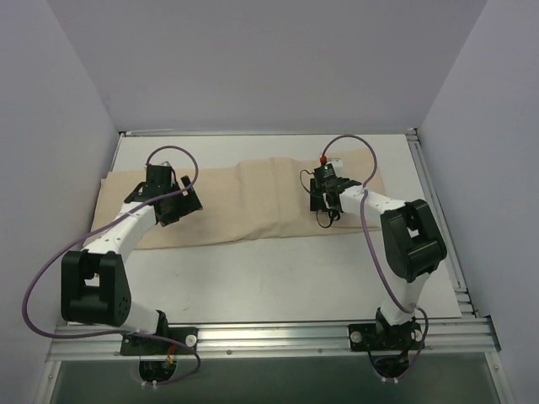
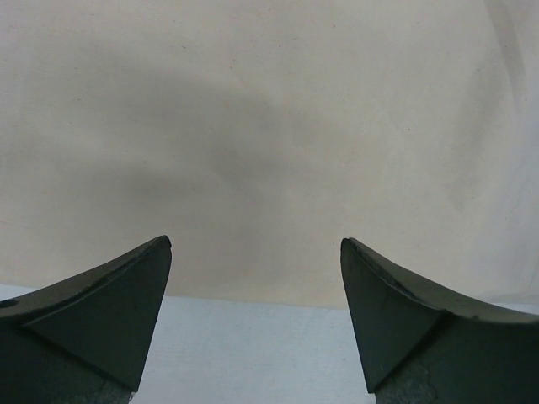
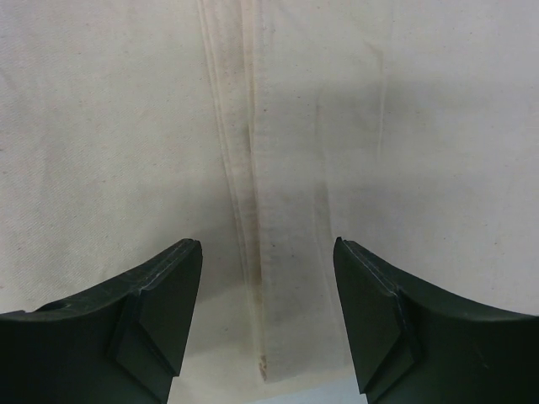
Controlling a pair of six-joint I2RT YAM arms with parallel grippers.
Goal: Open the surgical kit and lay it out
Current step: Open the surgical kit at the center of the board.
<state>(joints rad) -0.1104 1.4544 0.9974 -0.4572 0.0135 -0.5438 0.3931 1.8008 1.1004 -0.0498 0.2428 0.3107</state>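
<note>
The left arm (image 1: 126,224) and the right arm (image 1: 376,200) have white links and black joints. A thin purple cable (image 1: 174,149) loops along each. The jaws are dark wedges.

Your top camera: high, rear, looking down, far. Your wrist cameras: close over cloth wrap (image 1: 253,206), facing down; all share it.

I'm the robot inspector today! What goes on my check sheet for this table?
Surface: white table, cloth across its far half.
Job's things: beige cloth, folded in a long band; nothing else of the kit seen.
Clutter: nothing seen.
Claws: left claw open over the cloth's near edge; right claw open over a fold line.
Cables: purple cable looped along each arm.
Surroundings: plain grey walls on three sides; metal rail at the near edge.
</note>
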